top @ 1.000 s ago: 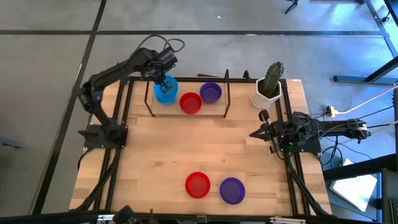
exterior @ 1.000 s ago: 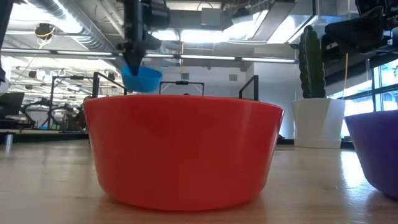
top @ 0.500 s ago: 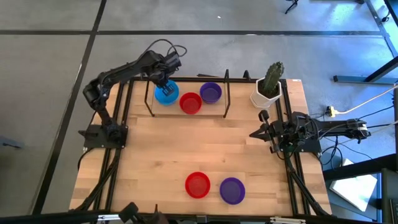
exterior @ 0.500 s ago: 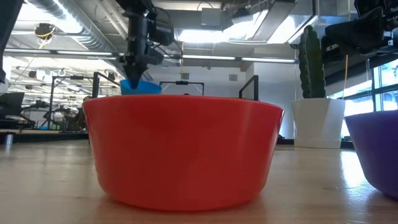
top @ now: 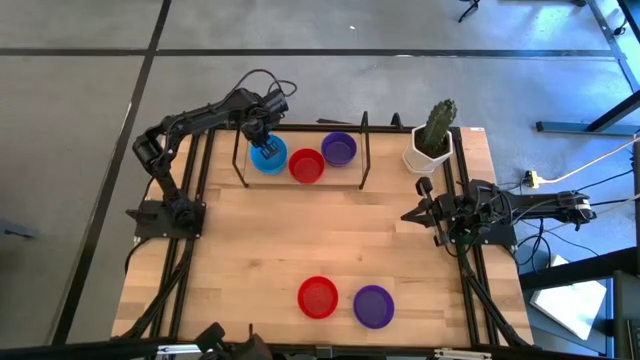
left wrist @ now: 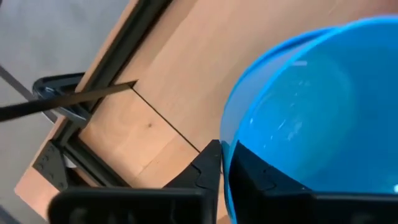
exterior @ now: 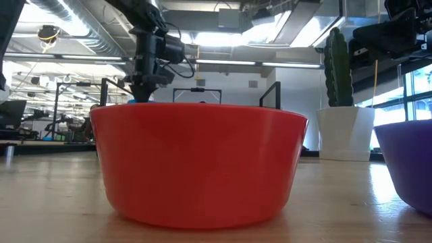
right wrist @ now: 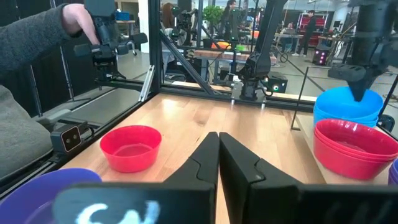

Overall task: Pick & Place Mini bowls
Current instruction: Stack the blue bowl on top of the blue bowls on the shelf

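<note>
Your left gripper (top: pixel 266 146) has lowered its pinched blue bowl (top: pixel 268 156) onto the blue stack at eleven o'clock on the desk (top: pixel 300 240).

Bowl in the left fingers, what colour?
Bright blue bowl; the left wrist view shows it best, the left gripper's fingers astride its rim.

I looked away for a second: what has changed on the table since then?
The left gripper lowered its blue bowl onto the blue stack beside the red stack, fingers still astride its rim. The right gripper, the cactus pot and the other bowls stayed put.
</note>
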### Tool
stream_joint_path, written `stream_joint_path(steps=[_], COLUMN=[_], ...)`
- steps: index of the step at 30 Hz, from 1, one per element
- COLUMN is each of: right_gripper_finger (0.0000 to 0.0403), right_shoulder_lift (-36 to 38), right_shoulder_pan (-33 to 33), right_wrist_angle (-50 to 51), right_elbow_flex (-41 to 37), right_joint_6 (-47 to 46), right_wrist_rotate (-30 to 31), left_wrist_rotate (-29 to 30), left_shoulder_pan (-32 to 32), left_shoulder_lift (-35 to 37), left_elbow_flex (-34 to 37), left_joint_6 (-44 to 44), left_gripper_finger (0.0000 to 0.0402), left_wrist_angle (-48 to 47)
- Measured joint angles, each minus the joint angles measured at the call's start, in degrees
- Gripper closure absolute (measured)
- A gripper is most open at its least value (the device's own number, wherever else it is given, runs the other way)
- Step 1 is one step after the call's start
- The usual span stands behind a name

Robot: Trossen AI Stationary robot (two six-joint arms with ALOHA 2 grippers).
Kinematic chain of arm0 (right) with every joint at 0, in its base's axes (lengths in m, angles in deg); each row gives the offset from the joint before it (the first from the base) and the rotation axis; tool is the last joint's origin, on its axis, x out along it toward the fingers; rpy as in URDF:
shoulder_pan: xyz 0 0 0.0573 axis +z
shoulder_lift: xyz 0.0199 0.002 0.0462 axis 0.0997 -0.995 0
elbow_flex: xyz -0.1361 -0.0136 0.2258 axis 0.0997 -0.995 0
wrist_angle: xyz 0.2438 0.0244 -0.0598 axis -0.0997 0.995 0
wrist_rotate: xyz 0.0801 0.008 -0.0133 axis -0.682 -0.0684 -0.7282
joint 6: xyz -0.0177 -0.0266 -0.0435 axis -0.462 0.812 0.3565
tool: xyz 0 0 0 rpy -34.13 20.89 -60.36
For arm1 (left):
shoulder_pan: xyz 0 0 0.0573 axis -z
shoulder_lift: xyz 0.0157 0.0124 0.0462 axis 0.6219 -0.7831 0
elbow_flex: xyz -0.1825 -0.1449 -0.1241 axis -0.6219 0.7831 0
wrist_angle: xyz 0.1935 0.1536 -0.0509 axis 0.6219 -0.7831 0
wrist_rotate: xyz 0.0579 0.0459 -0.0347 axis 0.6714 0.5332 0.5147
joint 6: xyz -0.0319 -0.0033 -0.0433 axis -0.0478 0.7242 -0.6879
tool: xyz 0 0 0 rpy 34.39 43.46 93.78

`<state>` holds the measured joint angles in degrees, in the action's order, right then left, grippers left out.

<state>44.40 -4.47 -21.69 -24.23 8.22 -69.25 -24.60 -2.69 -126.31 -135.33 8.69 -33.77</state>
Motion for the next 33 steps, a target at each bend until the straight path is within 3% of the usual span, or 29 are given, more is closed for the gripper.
stream_joint_path(steps=[15, 22, 27, 33], right_gripper_finger=[0.0389, 0.0389, 0.0389, 0.0389], right_shoulder_lift=[0.0, 0.0, 0.0, 0.0], right_shoulder_pan=[0.0, 0.0, 0.0, 0.0], right_wrist_angle=[0.0, 0.0, 0.0, -0.2], right_elbow_flex=[0.0, 0.0, 0.0, 0.0], right_joint_6=[0.1, 0.0, -0.1, 0.1], right_wrist_rotate=[0.0, 0.0, 0.0, 0.0], left_wrist_rotate=[0.4, 1.5, 14.0, 17.8], left_shoulder_pan=[0.2, 0.7, 5.8, 9.6], left_shoulder_lift=[4.7, 10.3, 12.5, 12.6], left_elbow_flex=[0.9, 0.9, 5.2, 12.6], left_joint_6=[6.6, 5.8, 4.6, 7.7], left_gripper_finger=[0.026, 0.0234, 0.0275, 0.0389], left_wrist_angle=[6.7, 9.2, 16.8, 24.4])
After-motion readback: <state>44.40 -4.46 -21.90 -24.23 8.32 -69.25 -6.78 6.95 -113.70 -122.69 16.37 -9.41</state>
